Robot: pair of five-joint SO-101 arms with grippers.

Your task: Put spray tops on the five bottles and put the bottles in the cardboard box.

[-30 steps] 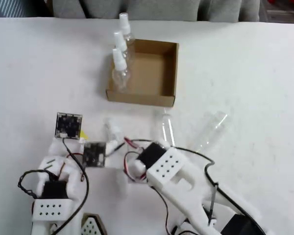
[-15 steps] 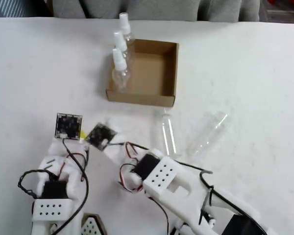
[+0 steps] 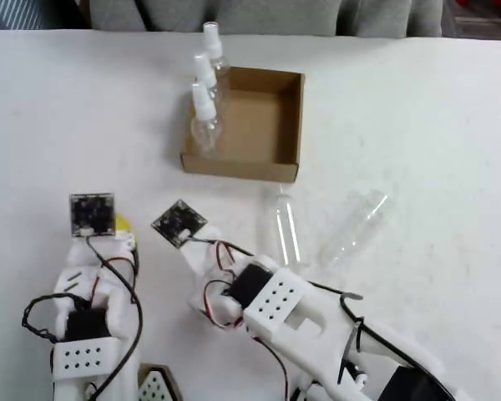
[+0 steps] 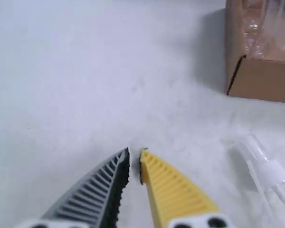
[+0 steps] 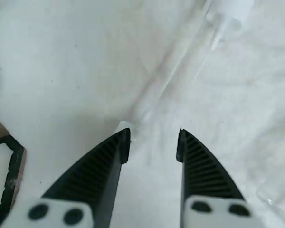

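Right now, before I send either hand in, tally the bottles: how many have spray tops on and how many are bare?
Bottles with spray tops on: 3
Bare bottles: 2
Total: 5

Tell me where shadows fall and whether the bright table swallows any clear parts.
High view: even light, faint shadows; the two lying bottles nearly vanish against the white table. Left wrist view: the cardboard box throws a soft shadow beside it. Right wrist view: the loose spray top barely stands out.
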